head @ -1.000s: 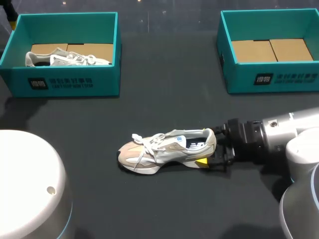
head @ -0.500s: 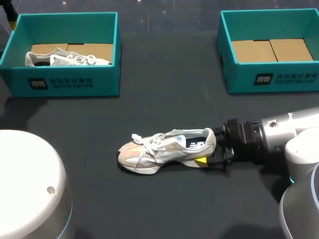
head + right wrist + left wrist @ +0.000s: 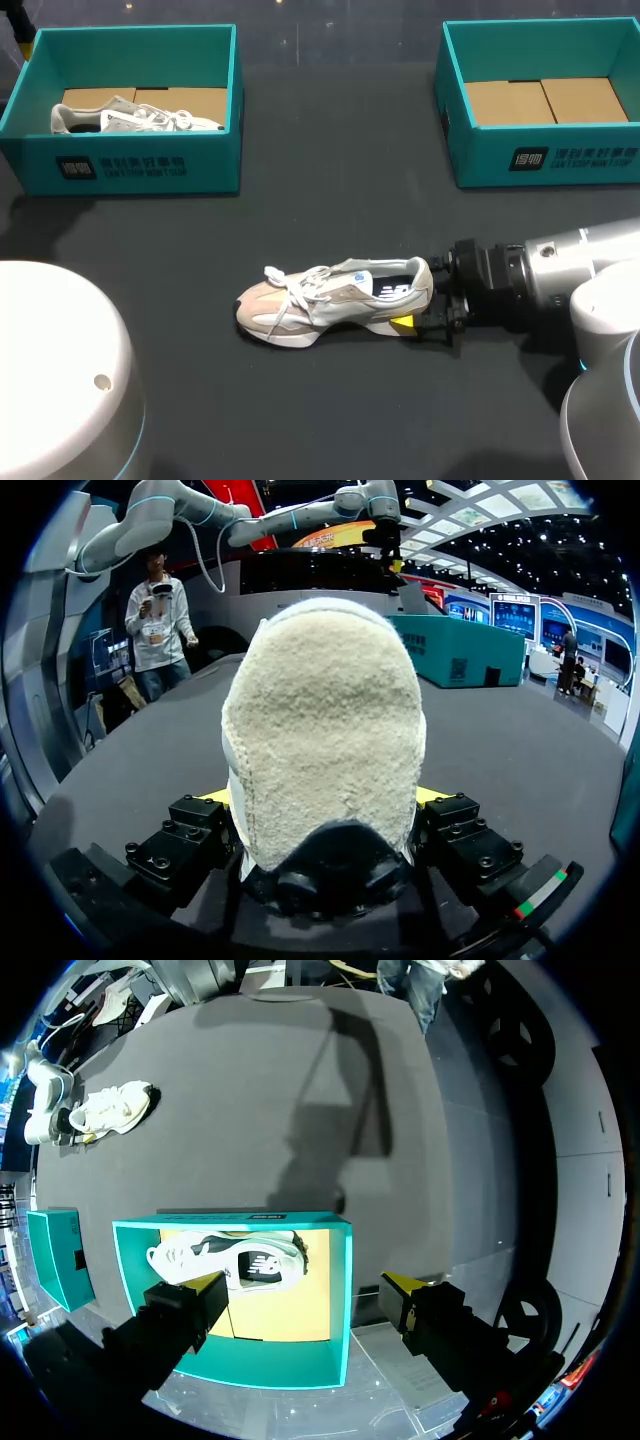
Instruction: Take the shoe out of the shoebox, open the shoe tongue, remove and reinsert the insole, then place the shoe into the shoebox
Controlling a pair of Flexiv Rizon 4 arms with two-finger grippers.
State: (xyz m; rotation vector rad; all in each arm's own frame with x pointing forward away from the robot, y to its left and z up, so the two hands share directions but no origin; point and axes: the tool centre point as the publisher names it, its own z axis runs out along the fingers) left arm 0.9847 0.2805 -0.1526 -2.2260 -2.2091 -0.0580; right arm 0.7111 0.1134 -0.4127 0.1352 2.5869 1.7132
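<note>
A beige and white shoe (image 3: 330, 300) lies on its sole in the middle of the dark table, toe to the left. My right gripper (image 3: 418, 305) is at its heel, low over the table. In the right wrist view the fuzzy heel (image 3: 325, 730) fills the space between both fingers, and they press on its two sides. My left gripper (image 3: 303, 1288) hangs open above the left teal shoebox (image 3: 340, 1300), which holds a second white shoe (image 3: 230, 1260). That box (image 3: 150, 170) and its shoe (image 3: 130, 118) also show at the back left in the head view.
A second teal shoebox (image 3: 550, 160) stands at the back right with only a cardboard floor inside. My left arm's white housing (image 3: 60, 370) fills the front left corner. The right arm's body (image 3: 590, 300) covers the front right.
The right gripper's fingers have drawn in slightly against the shoe's heel. The shoe, the boxes and the left arm have not moved.
</note>
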